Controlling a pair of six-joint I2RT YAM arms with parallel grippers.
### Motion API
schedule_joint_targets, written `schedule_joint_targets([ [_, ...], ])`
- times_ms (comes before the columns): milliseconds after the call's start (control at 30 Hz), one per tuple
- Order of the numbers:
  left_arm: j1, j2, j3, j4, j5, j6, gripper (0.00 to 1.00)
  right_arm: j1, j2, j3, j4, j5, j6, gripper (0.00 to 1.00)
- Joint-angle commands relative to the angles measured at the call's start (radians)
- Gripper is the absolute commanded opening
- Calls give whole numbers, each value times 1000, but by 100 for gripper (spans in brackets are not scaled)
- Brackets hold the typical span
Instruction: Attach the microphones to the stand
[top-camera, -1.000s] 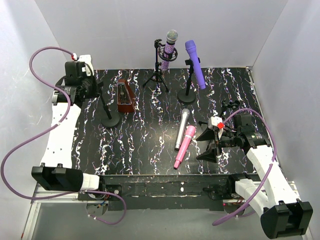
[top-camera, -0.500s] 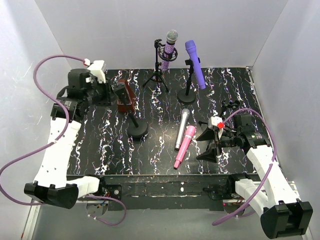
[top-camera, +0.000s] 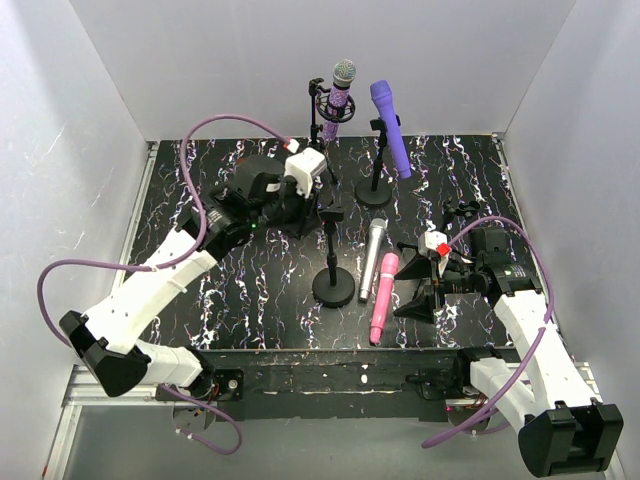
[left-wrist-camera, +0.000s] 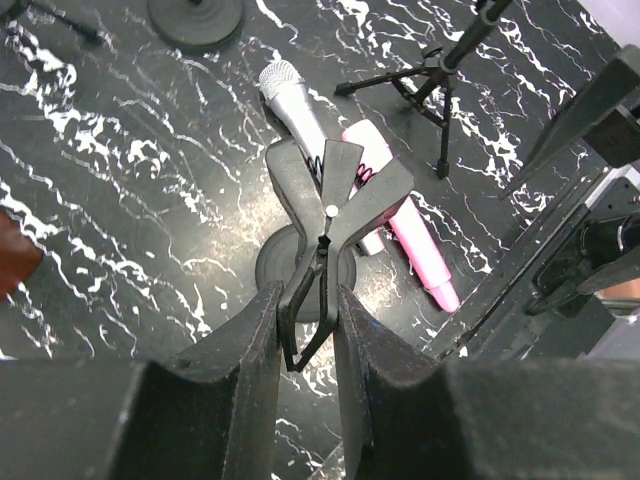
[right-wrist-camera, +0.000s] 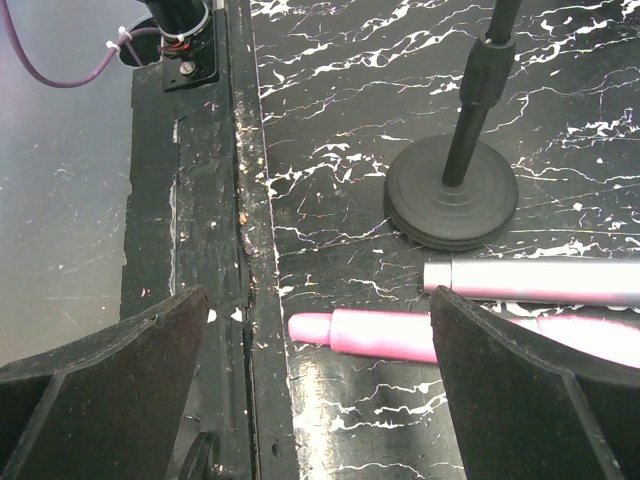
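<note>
White walls box in a black counter (top-camera: 250, 310) veined with white. The left pincer (left-wrist-camera: 310, 300) is clenched on the wire lever of a spring clip (left-wrist-camera: 338, 190) topping a disc-based stand (top-camera: 332, 288). Just beside the base lie the silver mic (top-camera: 373, 258), metal with a mesh head, and the pink mic (top-camera: 383, 297), smooth plastic. The glitter mic (top-camera: 340, 95) and violet mic (top-camera: 390, 125) sit in stands at the back. The right pincer (top-camera: 413, 285), released wide, hovers near the pink mic. The step looks like positioning the stand; next, a slick cylinder must be lifted and pressed into the clip.
</note>
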Motion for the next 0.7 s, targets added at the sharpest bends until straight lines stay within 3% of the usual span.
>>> schedule_joint_targets([
  [0, -58, -4, 7, 92, -73, 79, 0, -11, -9, -1, 18, -17, 7, 98],
  [200, -83, -9, -18, 111, -86, 111, 2, -25, -9, 1, 18, -20, 7, 98],
  [333, -86, -15, -34, 118, -80, 107, 8, -37, -9, -1, 18, -22, 10, 98],
  [667, -87, -77, -59, 155, -103, 44, 70, -62, -13, -1, -2, -10, 2, 98],
])
